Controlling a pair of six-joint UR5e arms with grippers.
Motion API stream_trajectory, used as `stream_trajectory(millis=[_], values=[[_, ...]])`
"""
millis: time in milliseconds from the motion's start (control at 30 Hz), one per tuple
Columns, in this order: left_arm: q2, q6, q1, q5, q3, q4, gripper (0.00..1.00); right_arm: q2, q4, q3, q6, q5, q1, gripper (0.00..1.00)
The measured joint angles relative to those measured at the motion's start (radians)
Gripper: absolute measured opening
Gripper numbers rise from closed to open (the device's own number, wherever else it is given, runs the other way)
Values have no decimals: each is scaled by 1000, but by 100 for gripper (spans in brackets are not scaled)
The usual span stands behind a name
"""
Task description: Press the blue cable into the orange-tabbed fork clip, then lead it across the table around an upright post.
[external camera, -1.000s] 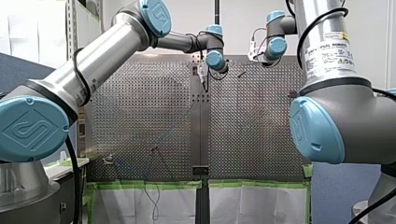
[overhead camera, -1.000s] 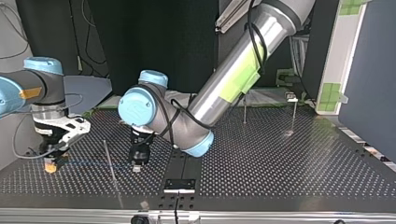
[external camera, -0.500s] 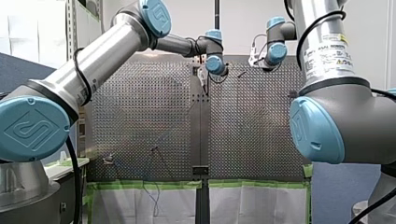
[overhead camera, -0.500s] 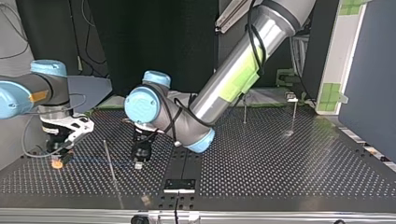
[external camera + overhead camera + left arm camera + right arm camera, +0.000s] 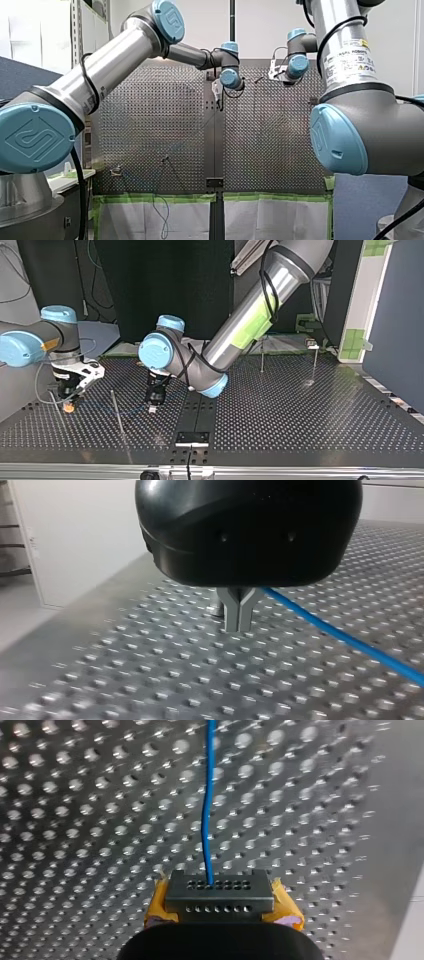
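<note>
**Perforated steel and a two-handed hold**

Front view: holed steel plate stands up the picture as the desk [image 5: 150,115], with a white wall behind it. My left pincer [image 5: 218,94] and right pincer [image 5: 274,70] hang over its far end, near each other. Their fingers are too small to read here. Only this view shows the cable [image 5: 164,220] trailing off the near edge in a loose loop. I judge it light and limp, so it will sag wherever nothing holds it.

Top view: both pincers sit low over the desk with a thin post [image 5: 118,415] upright between them. A faint blue span runs from one pincer to the other. I cannot tell which side of the post it passes. No other view shows that post against the pincers.

Left wrist view: my metal fingers [image 5: 232,615] are pressed together at the tips, just above the desk. The cable comes out of the notch above them and runs off to one side.

Right wrist view: my yellow pads [image 5: 285,907] grip a dark metal block; the cable comes out of it and runs straight ahead over the holes.

The jacket looks smooth, so I expect it could slide in a light pinch. I would take hold close beside the stretch to be seated, never far along the slack. I cannot find the clip in any view.
</note>
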Motion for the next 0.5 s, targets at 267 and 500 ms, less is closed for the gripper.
stream_trajectory(millis=[267,500], values=[[-12,0,0,-4,1,1,0,37,-24,41,0,-12,-3,0],[-12,1,2,-3,1,0,34,77,-37,63,-1,-20,4,0]])
